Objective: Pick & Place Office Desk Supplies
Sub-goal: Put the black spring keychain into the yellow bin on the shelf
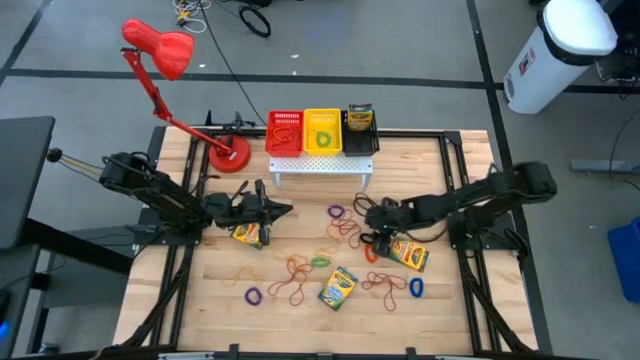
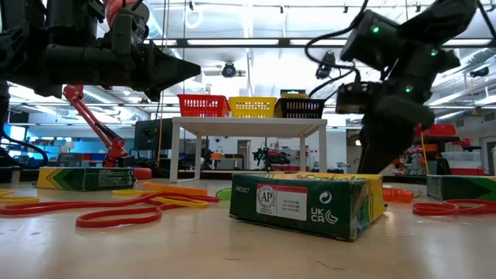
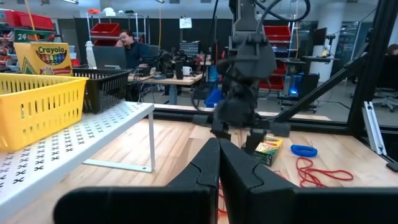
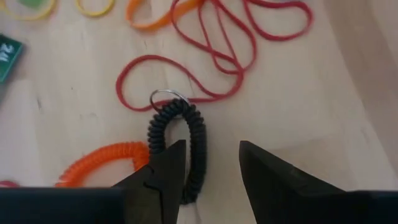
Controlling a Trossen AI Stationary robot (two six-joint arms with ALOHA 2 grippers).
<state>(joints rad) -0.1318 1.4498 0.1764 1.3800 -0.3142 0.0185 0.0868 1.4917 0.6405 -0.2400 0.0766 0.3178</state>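
The pale wooden desk point(image 1: 300, 310) is seen carrying a white perforated metal rack point(image 1: 320, 166) at twelve o'clock, on which a red mesh basket point(image 1: 284, 132), a yellow mesh basket point(image 1: 322, 131) and a black mesh basket point(image 1: 361, 138) are lined up. Small yellow-and-green cardboard crayon boxes point(image 1: 338, 288) and thin loose rubber bands point(image 1: 290, 290) in several colours are scattered from the centre toward six o'clock.

The left hand point(image 1: 282, 210) is held at nine o'clock, above the desk, with its fingers pressed together and nothing gripped. The right hand point(image 4: 211, 163) is lowered near three o'clock, fingers apart, over a black coiled plastic cord with a metal ring point(image 4: 180, 140); one finger is set over the coil, the other just beside it on bare wood. An orange coiled cord point(image 4: 102, 157) lies next to it.

A pick appears to be in hand. The next move is judged to call for the hand to be centred on the coil, then closed and raised toward the baskets.
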